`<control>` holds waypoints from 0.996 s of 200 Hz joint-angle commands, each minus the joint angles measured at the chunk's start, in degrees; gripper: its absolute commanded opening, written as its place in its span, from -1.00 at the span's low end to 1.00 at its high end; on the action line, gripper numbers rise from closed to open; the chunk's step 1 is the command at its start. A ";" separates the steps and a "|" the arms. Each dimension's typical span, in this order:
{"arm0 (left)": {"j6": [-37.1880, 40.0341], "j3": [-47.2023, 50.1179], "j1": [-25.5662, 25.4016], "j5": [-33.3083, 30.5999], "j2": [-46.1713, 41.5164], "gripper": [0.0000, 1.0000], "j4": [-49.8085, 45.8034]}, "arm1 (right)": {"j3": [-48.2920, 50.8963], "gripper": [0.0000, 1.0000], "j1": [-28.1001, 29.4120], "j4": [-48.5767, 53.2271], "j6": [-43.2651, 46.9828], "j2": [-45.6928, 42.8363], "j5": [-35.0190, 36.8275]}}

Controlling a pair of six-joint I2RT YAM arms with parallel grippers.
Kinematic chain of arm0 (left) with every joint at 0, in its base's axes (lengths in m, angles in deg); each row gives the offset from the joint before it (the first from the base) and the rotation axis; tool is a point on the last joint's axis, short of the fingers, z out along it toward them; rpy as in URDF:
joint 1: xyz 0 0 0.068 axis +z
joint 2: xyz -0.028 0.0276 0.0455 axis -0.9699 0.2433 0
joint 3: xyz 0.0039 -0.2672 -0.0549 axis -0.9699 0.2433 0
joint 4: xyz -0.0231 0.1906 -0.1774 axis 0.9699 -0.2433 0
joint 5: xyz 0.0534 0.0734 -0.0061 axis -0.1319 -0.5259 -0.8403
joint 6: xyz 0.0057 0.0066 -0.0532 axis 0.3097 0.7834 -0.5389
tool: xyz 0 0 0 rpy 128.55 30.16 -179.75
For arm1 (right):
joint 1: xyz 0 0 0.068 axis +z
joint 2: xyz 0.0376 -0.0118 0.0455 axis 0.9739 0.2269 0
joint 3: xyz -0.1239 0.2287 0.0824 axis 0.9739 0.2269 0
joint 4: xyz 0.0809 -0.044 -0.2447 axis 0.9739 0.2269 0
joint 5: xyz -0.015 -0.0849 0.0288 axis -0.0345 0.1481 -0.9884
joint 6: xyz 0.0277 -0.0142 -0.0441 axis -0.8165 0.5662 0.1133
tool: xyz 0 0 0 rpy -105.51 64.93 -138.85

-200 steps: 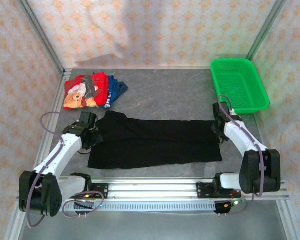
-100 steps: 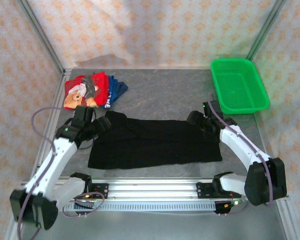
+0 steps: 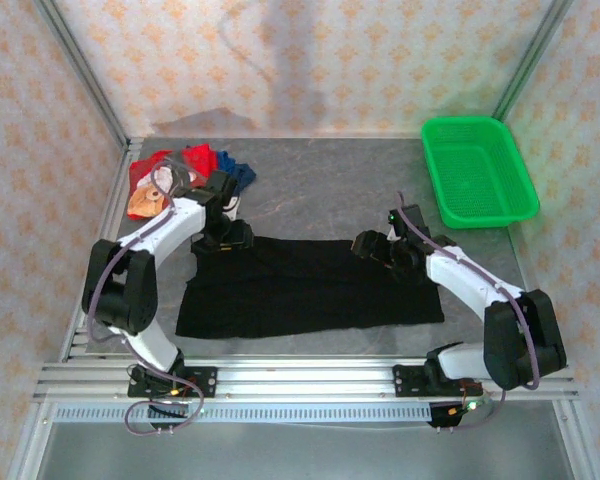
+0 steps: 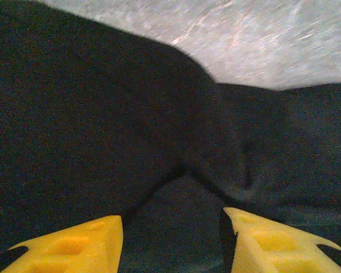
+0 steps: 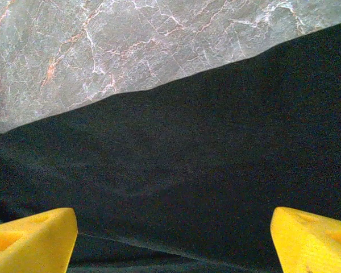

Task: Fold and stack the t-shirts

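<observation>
Both your arms just swung in: left gripper at the black shirt's 10 o'clock, right gripper at 1, fingers spread, nothing held. It's lying flat, looks ready for the next fold.

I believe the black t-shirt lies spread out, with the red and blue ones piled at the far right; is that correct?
No: the top external view shows the red t-shirt and blue t-shirt piled at the far left; the black t-shirt is spread out.
</observation>
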 commanded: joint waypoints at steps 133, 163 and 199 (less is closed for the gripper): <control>11.16 -6.67 -4.07 -4.98 11.30 -0.23 -3.56 | 1.70 0.77 0.24 -2.78 -0.61 0.17 -0.79; 11.22 -5.85 -4.16 -4.79 10.56 -0.51 -3.51 | 1.61 0.77 0.23 -2.72 -0.93 0.47 -0.43; 10.75 -4.16 -4.95 -2.93 6.83 -0.78 -4.24 | 0.82 0.77 0.23 -2.44 -1.21 0.98 0.56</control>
